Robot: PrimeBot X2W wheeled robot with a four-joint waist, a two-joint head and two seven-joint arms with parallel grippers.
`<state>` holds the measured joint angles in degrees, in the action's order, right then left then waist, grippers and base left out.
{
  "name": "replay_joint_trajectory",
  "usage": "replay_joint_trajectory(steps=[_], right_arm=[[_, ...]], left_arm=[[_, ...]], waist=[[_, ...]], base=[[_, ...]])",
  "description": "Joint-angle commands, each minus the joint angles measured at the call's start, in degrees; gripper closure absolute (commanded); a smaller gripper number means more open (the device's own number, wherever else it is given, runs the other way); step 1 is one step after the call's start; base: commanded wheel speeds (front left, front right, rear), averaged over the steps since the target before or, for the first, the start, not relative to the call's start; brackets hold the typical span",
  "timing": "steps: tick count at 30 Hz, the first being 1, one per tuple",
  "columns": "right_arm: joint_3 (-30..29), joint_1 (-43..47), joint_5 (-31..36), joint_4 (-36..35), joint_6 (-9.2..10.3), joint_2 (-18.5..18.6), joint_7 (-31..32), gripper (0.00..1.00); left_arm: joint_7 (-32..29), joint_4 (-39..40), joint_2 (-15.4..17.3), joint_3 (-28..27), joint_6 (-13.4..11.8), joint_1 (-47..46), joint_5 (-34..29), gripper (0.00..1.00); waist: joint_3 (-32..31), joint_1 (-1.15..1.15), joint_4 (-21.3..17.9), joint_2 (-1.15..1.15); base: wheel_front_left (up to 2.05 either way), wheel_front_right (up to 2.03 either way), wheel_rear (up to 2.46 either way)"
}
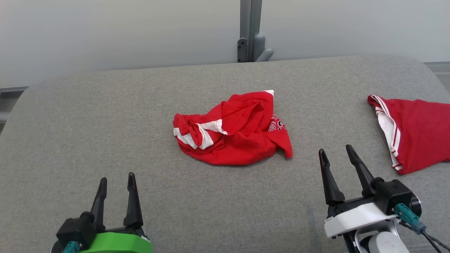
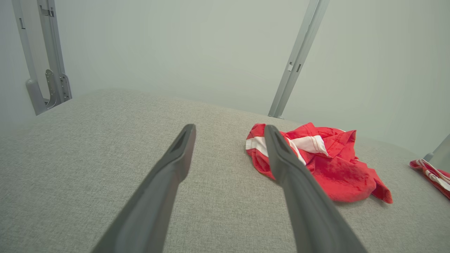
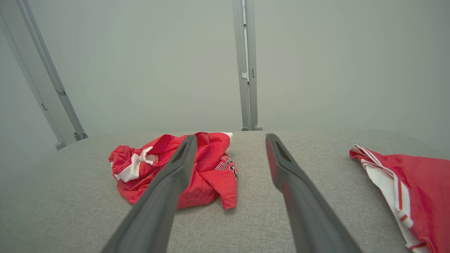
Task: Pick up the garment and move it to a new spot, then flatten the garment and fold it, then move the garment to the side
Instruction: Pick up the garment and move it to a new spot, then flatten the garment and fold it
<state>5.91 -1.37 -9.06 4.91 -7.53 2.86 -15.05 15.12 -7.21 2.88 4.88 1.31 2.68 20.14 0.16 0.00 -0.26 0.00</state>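
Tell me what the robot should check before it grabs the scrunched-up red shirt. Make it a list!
1. Left gripper: fingers apart, nothing between them. Ok.
2. Right gripper: fingers apart, nothing held. Ok.
3. Crumpled red garment lies free on the grey surface, with nothing on top of it. Ok.
4. Second red garment lies off to the right, apart from the crumpled one. Ok.
5. Crumpled garment flat enough to fold: not ok, it is bunched up.
6. Which edge is the collar or hem: cannot tell.
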Motion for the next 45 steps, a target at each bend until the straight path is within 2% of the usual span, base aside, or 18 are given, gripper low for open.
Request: replay_joint_trajectory(steps=[1,12,23,24,25,29,36,44,45], right_arm=[[0.1,0.4,0.1,0.1,0.08,0.1,-0.1,0.0],[-0.1,0.0,0.8,0.9,0.08,0.1,-0.1,0.0],[1.3,-5.6,4.4,3.2,0.08,0.1,2.3,0.0],[1.6,-8.2,5.0,4.8,0.08,0.1,3.5,0.0],[1.6,-8.2,5.0,4.8,0.08,0.1,3.5,0.0],[2.2,-13.8,3.3,9.9,0.09,0.1,5.9,0.0],[1.8,-21.5,5.4,22.5,0.09,0.5,7.7,0.0],[1.3,-26.9,5.4,32.5,0.09,1.6,6.6,0.0],[1.0,-27.5,5.4,33.5,0.09,1.7,6.4,0.16]], left_arm=[[0.0,0.2,0.0,0.0,-0.3,0.8,0.0,0.0],[0.0,-0.6,0.0,0.6,-0.3,0.1,0.5,0.0],[0.0,0.0,0.1,2.3,-0.9,-1.8,0.7,0.0],[0.0,-0.1,0.1,2.7,-0.7,-2.4,0.7,0.0],[0.0,-0.1,0.1,2.7,-0.7,-2.4,0.7,0.0],[0.0,-0.1,0.1,3.6,-0.7,-3.6,1.4,0.0],[0.0,0.4,0.1,5.5,-1.8,-5.0,3.4,0.0],[0.0,0.8,0.0,6.5,-2.7,-4.7,4.6,0.0],[0.0,0.9,0.0,6.5,-2.8,-4.7,4.7,0.0]], waist=[[0.0,0.0,0.0,0.0],[0.6,0.0,1.2,0.0],[3.5,0.0,7.1,0.0],[4.6,0.0,9.1,0.0],[4.6,0.0,9.1,0.0],[6.7,0.0,13.3,0.0],[9.1,0.0,20.7,0.0],[10.3,0.0,25.6,0.0],[10.4,0.0,25.8,0.0]], base=[[0.0,0.0,0.0],[0.0,0.0,0.0],[0.0,0.0,0.0],[0.0,0.0,0.0],[0.0,0.0,0.0],[0.0,0.0,0.0],[0.0,0.0,0.0],[0.0,0.0,0.0],[0.0,0.0,0.0]])
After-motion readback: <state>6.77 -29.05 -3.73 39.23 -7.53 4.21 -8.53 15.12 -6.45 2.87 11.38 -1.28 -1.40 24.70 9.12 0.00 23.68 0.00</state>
